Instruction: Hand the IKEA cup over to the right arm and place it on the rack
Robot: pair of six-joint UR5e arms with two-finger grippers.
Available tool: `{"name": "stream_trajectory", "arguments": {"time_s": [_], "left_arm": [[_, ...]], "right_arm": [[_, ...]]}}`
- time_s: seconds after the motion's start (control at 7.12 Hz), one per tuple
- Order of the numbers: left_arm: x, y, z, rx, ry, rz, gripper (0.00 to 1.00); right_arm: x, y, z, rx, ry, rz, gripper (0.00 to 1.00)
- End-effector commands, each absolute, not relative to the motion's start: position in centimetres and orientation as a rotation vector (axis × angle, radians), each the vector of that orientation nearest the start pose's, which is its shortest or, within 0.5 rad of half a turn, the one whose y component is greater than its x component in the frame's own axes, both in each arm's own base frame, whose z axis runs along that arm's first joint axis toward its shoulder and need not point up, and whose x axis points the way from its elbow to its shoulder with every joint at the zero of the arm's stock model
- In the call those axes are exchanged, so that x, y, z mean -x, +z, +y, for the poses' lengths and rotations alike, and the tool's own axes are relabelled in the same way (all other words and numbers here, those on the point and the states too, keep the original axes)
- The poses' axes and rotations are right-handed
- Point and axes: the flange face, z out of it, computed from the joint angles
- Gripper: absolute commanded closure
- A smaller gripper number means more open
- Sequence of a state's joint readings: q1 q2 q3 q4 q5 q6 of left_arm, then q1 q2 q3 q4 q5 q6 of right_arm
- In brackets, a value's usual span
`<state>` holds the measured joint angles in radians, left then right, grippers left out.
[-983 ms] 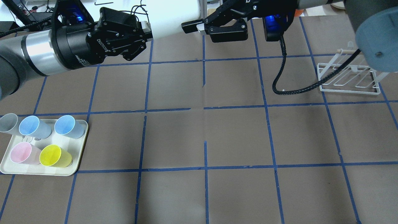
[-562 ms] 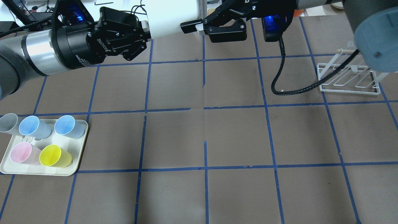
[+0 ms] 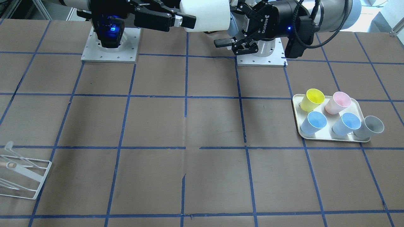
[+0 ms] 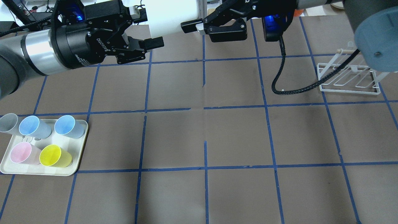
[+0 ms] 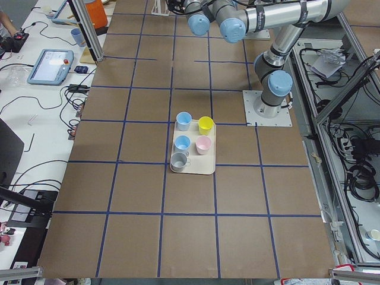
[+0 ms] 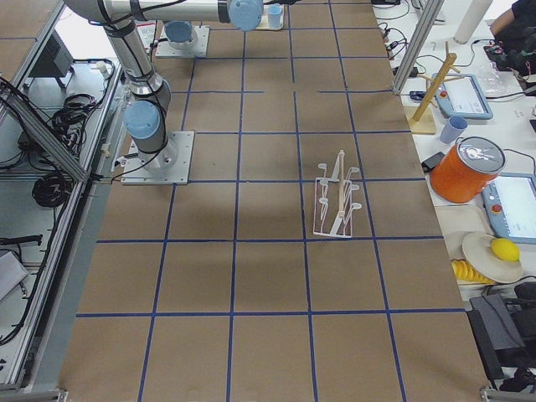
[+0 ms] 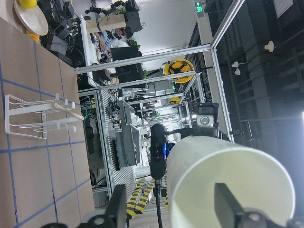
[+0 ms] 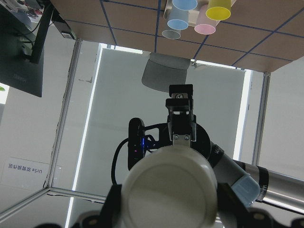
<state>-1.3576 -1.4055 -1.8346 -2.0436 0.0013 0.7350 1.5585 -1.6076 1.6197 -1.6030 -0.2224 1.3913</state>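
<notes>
Handover point, above the far side of the brown paper worktop (image 4: 236, 137) with its blue tape grid.

- Small off-white tapered plastic IKEA cup (image 4: 172, 14): held in the air at upper centre of the overhead frame, lying on its side. Long axis runs left to right across the frame, from one gripper to the other. The wider end seems to face the left gripper.
- Right gripper (image 8: 168, 197), black, two-finger: jaws clenched on the cup's narrower end. Its wrist view shows a finger on each flank of the round end.
- Left gripper (image 4: 150, 28): jaws released and spread, one finger on each side of the cup's other end, with a gap showing.
- Low white wire rack (image 4: 349, 91): right edge of the overhead frame, well apart from the cup and on the right arm's side.
- Cream tray (image 4: 80, 146) with grey, blue, pink and yellow cups: lower left, untouched.

Judgement: the transfer looks made. The cup projects from the right jaws toward frame left, so the left gripper should back off that way along the axis. Then the right arm, nearer the rack, carries the cup.
</notes>
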Motion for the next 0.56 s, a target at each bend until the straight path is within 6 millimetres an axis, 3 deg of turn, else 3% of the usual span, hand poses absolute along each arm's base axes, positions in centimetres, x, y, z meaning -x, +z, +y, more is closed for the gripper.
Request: {"name": "stream_trajectory", "arguments": {"time_s": [0.0, 0.42], "left_arm": [[14.13, 49.14, -44.5, -0.039, 0.29, -1.585, 0.0], [13.21, 49.16, -44.64, -0.041, 0.29, -1.615, 0.0]], "right_arm": [[-22.39, 56.24, -47.98, -1.216, 0.95, 1.46, 0.7], [-21.49, 56.47, -48.39, -1.23, 0.932, 1.452, 0.7]]}}
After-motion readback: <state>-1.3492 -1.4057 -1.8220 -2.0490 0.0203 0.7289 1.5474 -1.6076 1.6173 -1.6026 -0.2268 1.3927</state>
